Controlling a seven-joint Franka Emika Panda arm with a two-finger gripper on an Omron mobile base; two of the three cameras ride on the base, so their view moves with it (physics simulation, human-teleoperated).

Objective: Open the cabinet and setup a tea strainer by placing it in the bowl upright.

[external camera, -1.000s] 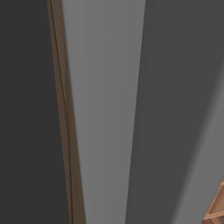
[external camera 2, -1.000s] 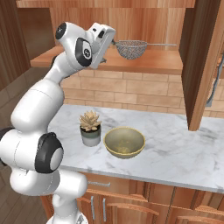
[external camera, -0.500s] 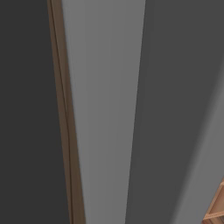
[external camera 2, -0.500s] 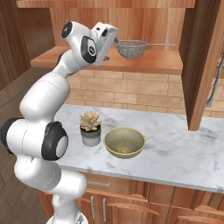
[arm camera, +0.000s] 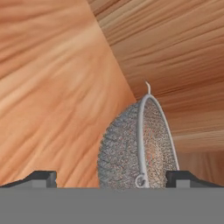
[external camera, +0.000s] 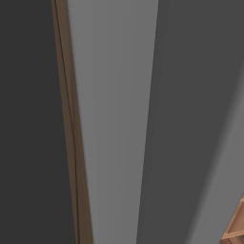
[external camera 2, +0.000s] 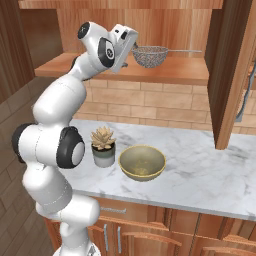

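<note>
Fingers (arm camera: pixel 111 177) standing released around the tea strainer (arm camera: pixel 135 146) in the hand view.
Right base view is showing the bowl (external camera 2: pixel 142 162) sitting on the table (external camera 2: pixel 200 175).

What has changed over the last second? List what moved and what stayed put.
The arm has swung right along the cabinet shelf, bringing the open gripper up to the tea strainer; in the hand view the strainer sits between the fingertips, not gripped. The strainer, bowl and potted succulent stayed put, and the cabinet door stayed open.
</note>
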